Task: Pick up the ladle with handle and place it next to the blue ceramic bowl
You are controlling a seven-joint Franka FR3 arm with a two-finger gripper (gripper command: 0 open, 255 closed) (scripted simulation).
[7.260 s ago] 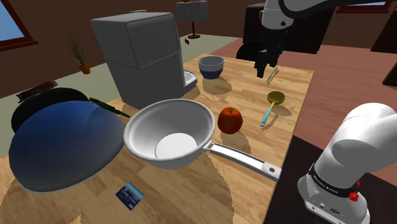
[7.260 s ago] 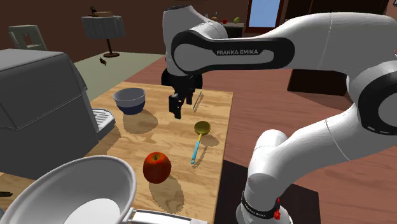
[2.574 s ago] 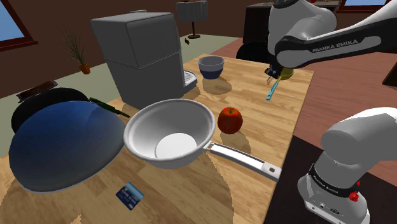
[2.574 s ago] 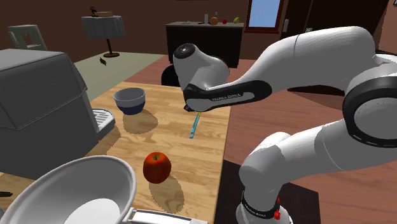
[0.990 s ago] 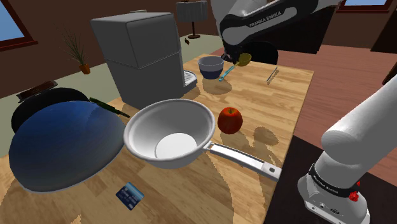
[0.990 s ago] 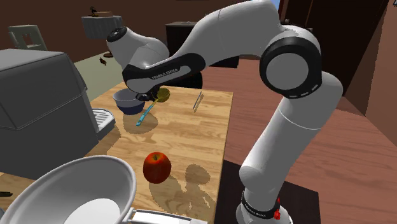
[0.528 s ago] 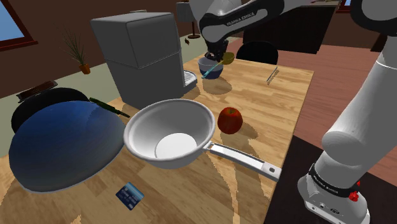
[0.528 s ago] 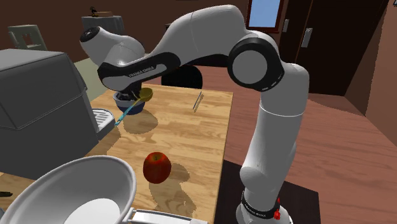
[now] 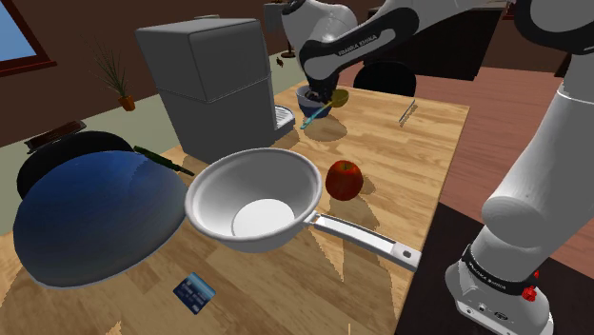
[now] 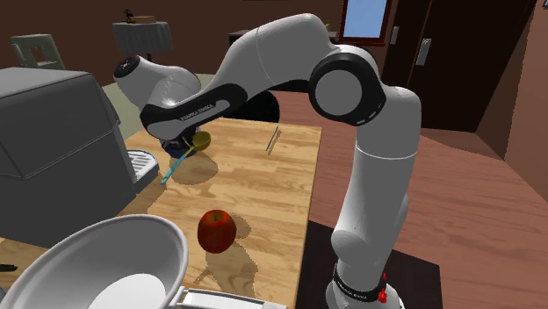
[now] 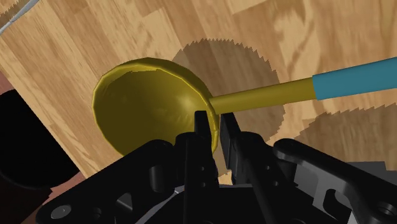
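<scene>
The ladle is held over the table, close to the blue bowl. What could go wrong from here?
1. The gripper pinches only the thin rim of the ladle cup, with the long handle sticking out sideways, so the ladle might swing or slip before release.
2. In the shoulder view the teal end of the handle hangs right by the blue bowl. Lowering could knock the bowl or leave the handle resting on it.

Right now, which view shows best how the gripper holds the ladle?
The wrist view: the gripper pinches the rim of the ladle, and its yellow cup and blue-ended handle are plain. The shoulder and second exterior views show the cup and slanting handle beneath the arm, which covers the grip.
</scene>
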